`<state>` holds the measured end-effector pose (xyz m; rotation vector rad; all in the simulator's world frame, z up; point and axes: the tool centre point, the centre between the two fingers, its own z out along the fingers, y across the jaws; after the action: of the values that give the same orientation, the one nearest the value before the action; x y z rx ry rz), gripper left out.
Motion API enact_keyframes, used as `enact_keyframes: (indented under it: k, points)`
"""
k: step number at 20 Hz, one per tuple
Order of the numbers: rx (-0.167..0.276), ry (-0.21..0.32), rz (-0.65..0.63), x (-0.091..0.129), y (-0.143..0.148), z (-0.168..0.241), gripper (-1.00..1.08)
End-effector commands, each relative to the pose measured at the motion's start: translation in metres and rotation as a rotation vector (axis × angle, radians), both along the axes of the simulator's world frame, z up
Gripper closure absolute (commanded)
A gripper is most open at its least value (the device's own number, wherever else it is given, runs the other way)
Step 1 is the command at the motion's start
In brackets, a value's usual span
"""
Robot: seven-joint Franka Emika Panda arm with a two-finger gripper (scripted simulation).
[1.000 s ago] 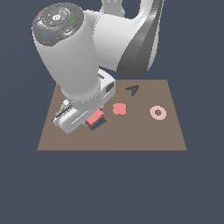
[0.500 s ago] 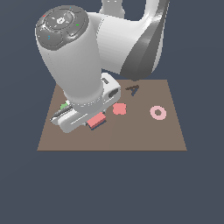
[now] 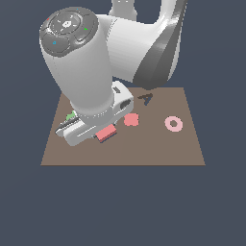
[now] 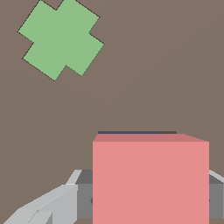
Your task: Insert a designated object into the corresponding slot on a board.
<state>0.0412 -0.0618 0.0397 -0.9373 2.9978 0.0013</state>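
Note:
The salmon-red square tile point(image 4: 150, 179) fills the near part of the wrist view, and my gripper point(image 4: 151, 194) is shut on it, with a grey finger point(image 4: 48, 205) showing on either side. A thin dark strip of the slot point(image 4: 137, 131) shows just past the tile's far edge; the tile hides the rest. In the exterior view the tile point(image 3: 106, 132) pokes out from under the white hand point(image 3: 91, 126), low over the brown board point(image 3: 144, 153) at its left-middle. There the slot is mostly hidden under the hand and tile.
A green cross-shaped piece point(image 4: 61, 39) lies flat in the board, mostly hidden by the arm in the exterior view point(image 3: 71, 116). A small red scalloped piece point(image 3: 131, 119), a pink ring point(image 3: 173, 123) and a dark A-shaped cut-out point(image 3: 146, 98) lie toward the exterior view's right.
The hand and the red tile have crept slightly toward the exterior view's right. The grip on the tile is unchanged.

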Motion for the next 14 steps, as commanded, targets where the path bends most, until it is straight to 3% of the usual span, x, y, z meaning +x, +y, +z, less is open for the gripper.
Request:
enact_keyframes:
  k: [1,5,6,14]
  points:
    - [0.0,0.0,0.0,0.0002,0.0,-0.0018,1.08]
    - [0.0,-0.001,-0.002,0.0004,-0.0001,-0.0094,1.08]
    - [0.0,-0.001,-0.002,0.0004,-0.0001,-0.0094,-0.92]
    - [0.0,-0.001,-0.002,0.0004,-0.0001,-0.0094,-0.92]
